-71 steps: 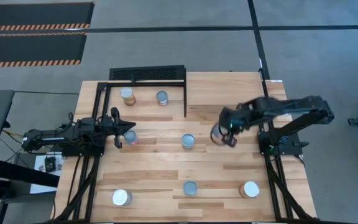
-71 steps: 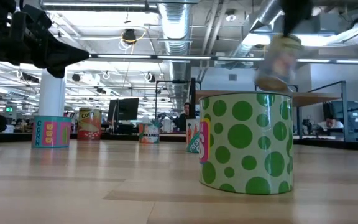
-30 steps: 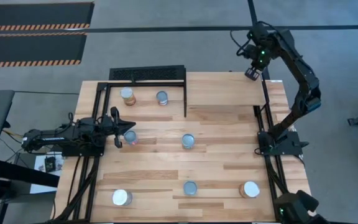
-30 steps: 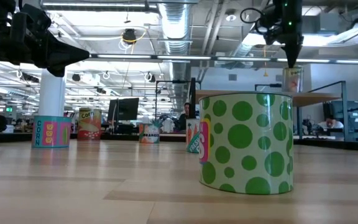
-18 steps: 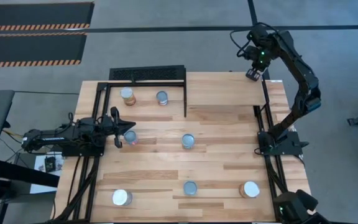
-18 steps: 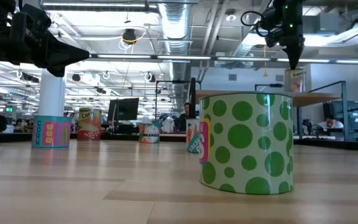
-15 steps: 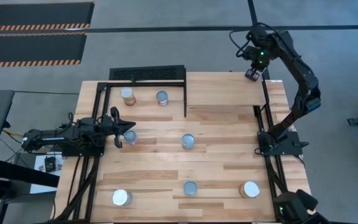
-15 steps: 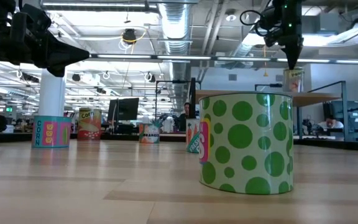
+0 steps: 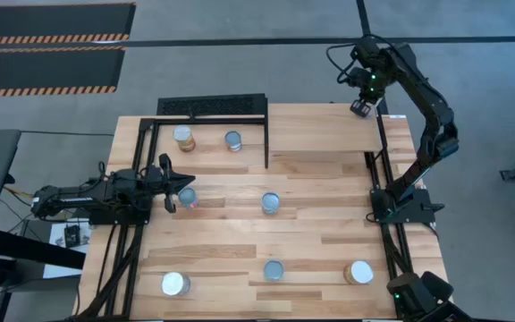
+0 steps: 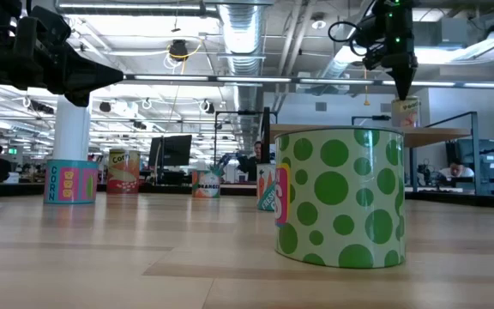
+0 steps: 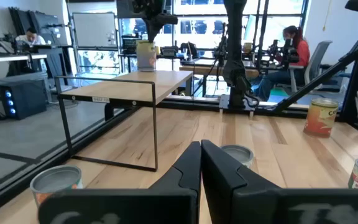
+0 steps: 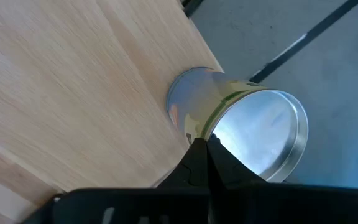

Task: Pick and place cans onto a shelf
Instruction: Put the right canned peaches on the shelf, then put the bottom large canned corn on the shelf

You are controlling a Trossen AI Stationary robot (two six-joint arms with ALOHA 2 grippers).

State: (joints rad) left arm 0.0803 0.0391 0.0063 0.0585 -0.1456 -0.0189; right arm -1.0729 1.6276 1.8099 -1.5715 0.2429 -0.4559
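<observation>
High view: a wooden table on grey floor. On its raised shelf, a can stands near the far right corner; the right gripper, fingers closed and empty, hovers above. Left gripper, shut, waits left of the shelf.

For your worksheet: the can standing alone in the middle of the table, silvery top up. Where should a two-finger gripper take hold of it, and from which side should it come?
Grip the middle can across its round side wall, just below the rim, coming straight down from above. It stands upright with its flat top facing up, and bare table surrounds it, so the fingers probably have room on either side. The right gripper is over the shelf; the left gripper waits by another can.
</observation>
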